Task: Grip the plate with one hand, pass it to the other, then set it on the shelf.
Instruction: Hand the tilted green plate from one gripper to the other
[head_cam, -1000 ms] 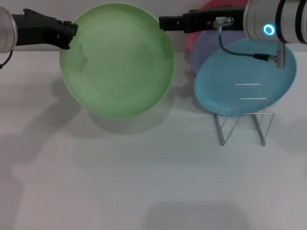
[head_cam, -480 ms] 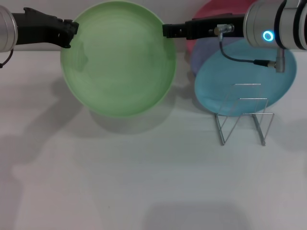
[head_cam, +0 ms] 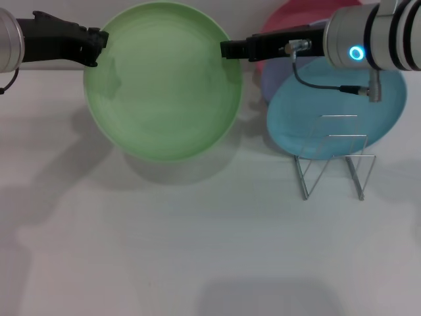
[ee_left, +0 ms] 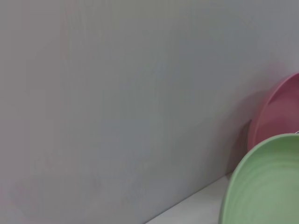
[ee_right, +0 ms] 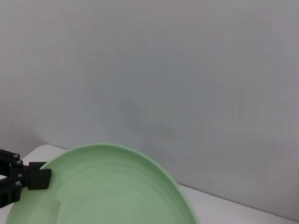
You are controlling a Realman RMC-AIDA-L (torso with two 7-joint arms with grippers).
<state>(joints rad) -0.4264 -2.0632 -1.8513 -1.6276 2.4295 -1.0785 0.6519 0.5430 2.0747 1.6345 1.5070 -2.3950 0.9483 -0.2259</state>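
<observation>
Head view shows you the green plate (head_cam: 162,80) held up above the white surface (head_cam: 197,250), the left pincer (head_cam: 99,41) pinching its rim on one side and the right pincer (head_cam: 227,49) at the opposite rim, though you cannot tell whether that one is clamped or spread. Right of it, the wire rack (head_cam: 334,157) stands in front of a blue plate (head_cam: 335,105), with a lavender plate (head_cam: 279,69) and a pink plate (head_cam: 296,14) largely hidden behind the right arm. Your left wrist view catches only an edge of the green plate (ee_left: 261,182) and pink plate (ee_left: 275,112).
</observation>
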